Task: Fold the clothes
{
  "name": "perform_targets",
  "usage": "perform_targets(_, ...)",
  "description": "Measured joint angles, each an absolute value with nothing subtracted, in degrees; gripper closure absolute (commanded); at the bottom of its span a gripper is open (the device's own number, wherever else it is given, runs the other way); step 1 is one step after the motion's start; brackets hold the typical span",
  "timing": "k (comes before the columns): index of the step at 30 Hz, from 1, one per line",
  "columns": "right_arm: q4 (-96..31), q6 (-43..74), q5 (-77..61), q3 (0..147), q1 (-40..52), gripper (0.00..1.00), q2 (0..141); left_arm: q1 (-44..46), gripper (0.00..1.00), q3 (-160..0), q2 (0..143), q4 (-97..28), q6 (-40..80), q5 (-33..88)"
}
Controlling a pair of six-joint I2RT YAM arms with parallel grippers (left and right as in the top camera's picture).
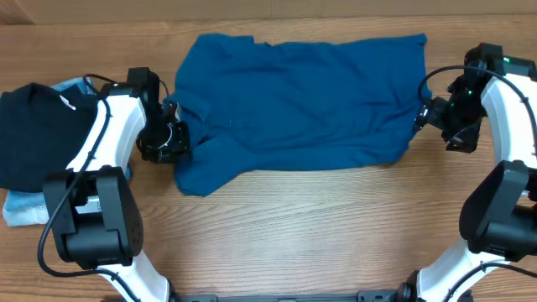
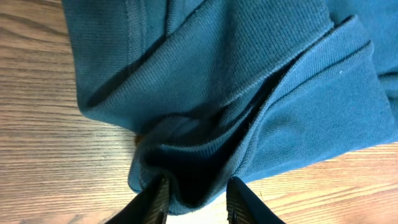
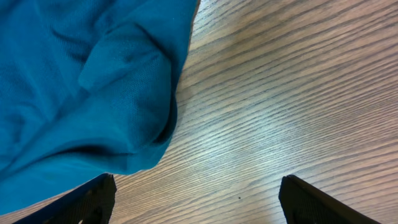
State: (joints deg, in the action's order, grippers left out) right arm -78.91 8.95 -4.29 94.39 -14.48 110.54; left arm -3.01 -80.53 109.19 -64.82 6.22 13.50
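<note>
The teal clothes [image 1: 298,101] are lying spread across the upper middle of the bench [image 1: 336,235]. At their lower left edge the left tool [image 2: 198,202] is sitting narrow, a fold of cloth bunching between its fingers [image 2: 154,200]; pinching or not, I cannot tell. At the right edge the right tool [image 3: 199,199] is hanging wide over bare wood, holding nothing.

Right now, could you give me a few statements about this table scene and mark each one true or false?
1. The blue shirt lies on a wooden table. True.
2. The right hand is clamped on the shirt. False: it is open over bare wood beside the shirt.
3. A black garment lies left of the shirt. True.
4. The shirt is folded into a small square. False: it is spread out, wrinkled.
</note>
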Motion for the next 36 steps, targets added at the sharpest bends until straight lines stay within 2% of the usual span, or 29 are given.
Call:
perform_targets(5, -78.9, 8.9, -4.3, 94.4, -14.5, 0.12, 110.5, -3.0, 0.62, -80.5, 109.2, -64.9, 5.6, 12.8)
perform_targets(12, -78.9, 8.9, -4.3, 94.4, -14.5, 0.12, 110.5, -3.0, 0.57, -80.5, 109.2, -63.8, 6.1, 5.7)
perform_targets(18, -78.9, 8.9, -4.3, 94.4, -14.5, 0.12, 110.5, -3.0, 0.56, -80.1, 109.2, -62.5, 6.9, 7.0)
perform_targets(19, -78.9, 8.9, -4.3, 94.4, -14.5, 0.12, 110.5, -3.0, 0.57, -79.4, 109.2, -61.6, 7.0, 8.4)
perform_targets(20, -78.9, 8.9, -4.3, 94.4, -14.5, 0.12, 110.5, -3.0, 0.62, -78.8, 109.2, -61.4, 7.1, 9.3)
perform_targets(22, -79.0, 8.9, -4.3, 94.4, -14.5, 0.12, 110.5, -3.0, 0.88, -77.5, 109.2, -61.4, 7.4, 10.4)
perform_targets(23, -78.9, 9.0, -4.3, 94.4, -14.5, 0.12, 110.6, -3.0, 0.96, -77.1, 109.2, -61.5, 7.5, 10.8)
perform_targets(27, -78.8, 8.9, -4.3, 94.4, -14.5, 0.12, 110.5, -3.0, 0.96, -76.9, 109.2, -61.8, 7.4, 12.9)
perform_targets(31, -77.2, 8.9, -4.7, 94.4, -14.5, 0.11, 110.6, -3.0, 0.96, -81.3, 108.7, -68.2, 3.3, 17.8)
perform_targets(34, -75.4, 8.9, -5.4, 94.4, -14.5, 0.12, 110.5, -3.0, 0.96, -84.3, 105.9, -72.1, -5.4, 27.0)
perform_targets(36, -74.6, 9.0, -5.7, 94.4, -14.5, 0.12, 110.5, -3.0, 0.96, -84.7, 104.2, -78.1, -16.6, 37.9)
